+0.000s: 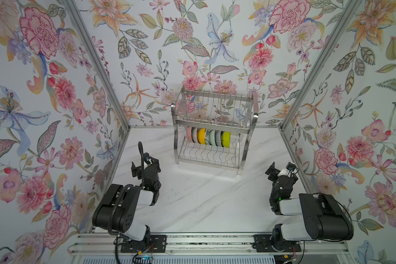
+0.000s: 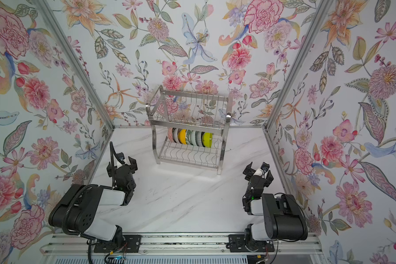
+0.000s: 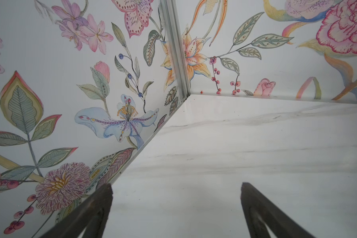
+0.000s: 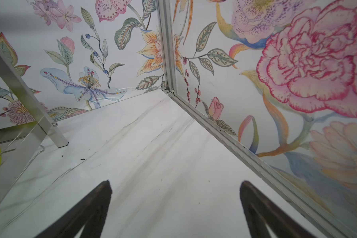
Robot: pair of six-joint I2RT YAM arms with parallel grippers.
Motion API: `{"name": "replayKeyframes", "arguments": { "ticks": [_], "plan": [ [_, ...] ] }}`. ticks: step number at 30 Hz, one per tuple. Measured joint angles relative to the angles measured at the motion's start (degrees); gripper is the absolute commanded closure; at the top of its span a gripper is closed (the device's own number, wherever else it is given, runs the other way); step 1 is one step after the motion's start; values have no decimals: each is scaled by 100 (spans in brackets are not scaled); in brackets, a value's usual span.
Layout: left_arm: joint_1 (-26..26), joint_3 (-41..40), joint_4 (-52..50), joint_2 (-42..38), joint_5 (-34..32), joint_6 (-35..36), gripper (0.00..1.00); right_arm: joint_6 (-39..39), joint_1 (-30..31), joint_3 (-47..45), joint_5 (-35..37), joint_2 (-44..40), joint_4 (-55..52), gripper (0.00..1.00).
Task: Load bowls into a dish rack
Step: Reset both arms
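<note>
The bowls (image 1: 207, 136) are stood on edge in a tight row in the lower tier of the shiny wire dish rack (image 1: 212, 125), which is set at the far edge of the tabletop (image 1: 204, 201). The row is ended by the lime green bowl (image 1: 226, 139). The left tool (image 3: 176, 185) and right tool (image 4: 175, 183) are spread wide, with nothing grasped.
</note>
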Motion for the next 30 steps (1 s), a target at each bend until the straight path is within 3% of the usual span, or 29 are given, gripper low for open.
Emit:
{"name": "replayKeyframes", "arguments": {
  "ticks": [4, 7, 14, 19, 24, 30],
  "plan": [
    [-22, -481, 658, 0, 208, 87, 1, -129, 50, 0, -118, 122, 216, 2],
    [-24, -907, 1257, 103, 426, 151, 1, -352, 184, 20, -190, 713, 664, 2],
    [111, -1088, 1770, 483, 1086, 160, 1, -579, 372, 24, -188, 876, 708, 2],
    [229, -920, 1462, 525, 1255, 61, 1, -616, 372, 68, -168, 876, 697, 1],
    [831, -278, 758, 321, 1685, -330, 1, -409, 48, 566, -313, 804, -48, 1],
    [846, -275, 516, 275, 1902, -468, 1, -197, -208, 680, -424, 638, -457, 1]
  ]
}}
